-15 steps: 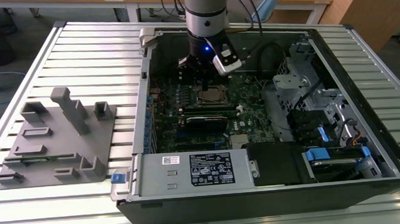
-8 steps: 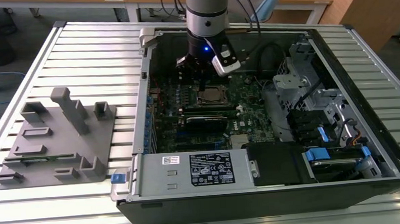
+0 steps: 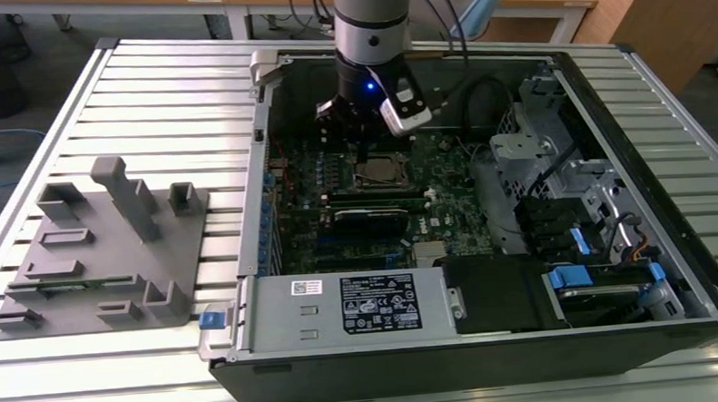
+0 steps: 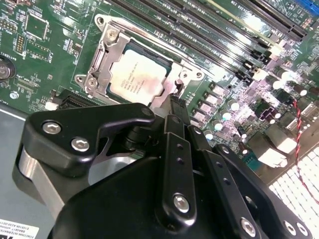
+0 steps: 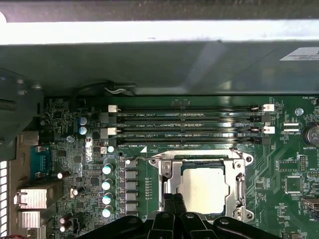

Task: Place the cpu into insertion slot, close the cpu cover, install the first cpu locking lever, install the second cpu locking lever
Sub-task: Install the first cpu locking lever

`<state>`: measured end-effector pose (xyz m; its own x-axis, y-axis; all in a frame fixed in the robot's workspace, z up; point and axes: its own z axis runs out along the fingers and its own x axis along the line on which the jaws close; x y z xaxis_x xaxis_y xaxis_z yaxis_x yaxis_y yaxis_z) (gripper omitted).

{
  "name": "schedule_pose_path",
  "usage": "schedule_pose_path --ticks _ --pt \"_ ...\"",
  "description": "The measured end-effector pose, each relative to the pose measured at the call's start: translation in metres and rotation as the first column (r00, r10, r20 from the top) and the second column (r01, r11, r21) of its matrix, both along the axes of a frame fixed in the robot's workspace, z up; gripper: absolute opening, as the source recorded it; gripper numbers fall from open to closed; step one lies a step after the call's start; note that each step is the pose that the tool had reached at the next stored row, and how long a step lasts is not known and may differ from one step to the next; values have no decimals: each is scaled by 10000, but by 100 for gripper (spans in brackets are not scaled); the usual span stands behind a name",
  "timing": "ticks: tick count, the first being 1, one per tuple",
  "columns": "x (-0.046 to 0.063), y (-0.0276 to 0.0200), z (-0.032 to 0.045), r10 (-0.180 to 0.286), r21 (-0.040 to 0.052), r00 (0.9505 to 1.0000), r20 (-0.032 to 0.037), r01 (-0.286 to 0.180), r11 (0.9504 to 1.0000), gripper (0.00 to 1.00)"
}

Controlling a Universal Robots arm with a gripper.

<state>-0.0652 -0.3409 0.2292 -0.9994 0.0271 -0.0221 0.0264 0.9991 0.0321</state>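
Your gripper point(image 4: 177, 103) has its fingers drawn together, with the tips down just beside one edge of the socket point(image 5: 199, 164). The chip point(image 4: 137, 74) sits in that socket, and the metal cover point(image 4: 105, 56) lies flat around it.

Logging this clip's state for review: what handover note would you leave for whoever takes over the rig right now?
Gripper: shut, its tip at the edge of the socket.
Chip: seated in the socket on the green board.
Cover: down, framing the chip.
Done: chip placed, cover closed.
Left: both locking levers; whether either is latched can't be told.
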Motion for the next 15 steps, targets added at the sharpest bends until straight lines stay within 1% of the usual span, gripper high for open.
schedule_pose_path --ticks 2,15 --pt "0 0 19 0 -2 10000 -1 0 10000 10" --pt "0 0 26 0 -1 10000 -1 0 10000 10"
